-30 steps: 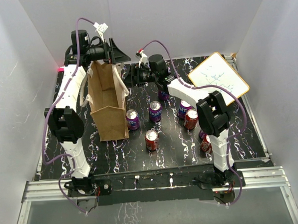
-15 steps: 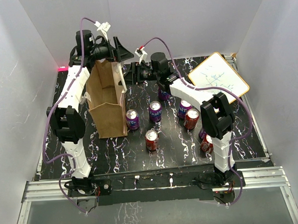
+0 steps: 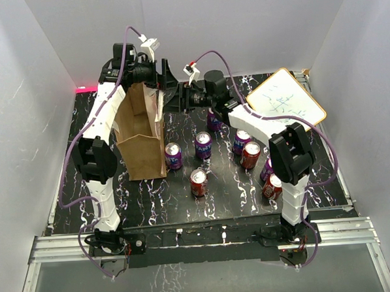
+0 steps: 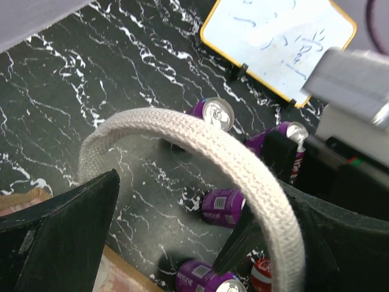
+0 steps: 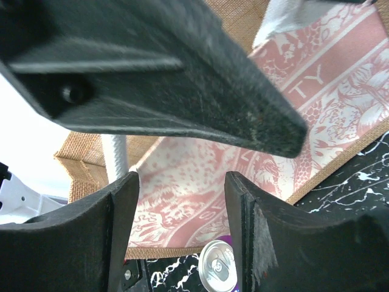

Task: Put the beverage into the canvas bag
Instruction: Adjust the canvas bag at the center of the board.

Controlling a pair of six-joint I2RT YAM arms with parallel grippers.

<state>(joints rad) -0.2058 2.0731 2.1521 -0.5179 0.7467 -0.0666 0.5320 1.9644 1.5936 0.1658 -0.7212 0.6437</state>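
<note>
The canvas bag stands upright at the back left, brown with cream handles. In the right wrist view its reddish printed side fills the space ahead. My left gripper is open at the bag's right top edge. A cream handle loops between its fingers and rests against the right one. My right gripper is open and empty, just right of the bag and level with its upper side. Several purple and red cans stand on the table. The nearest purple can is beside the bag.
A yellow-framed whiteboard lies at the back right. Cans cluster mid-table: a purple one, a red one, a red one, others by the right arm. White walls enclose the black marbled table.
My left gripper has moved right along the bag's top with the handle looped in it. The right gripper has stayed close to the bag's side.
</note>
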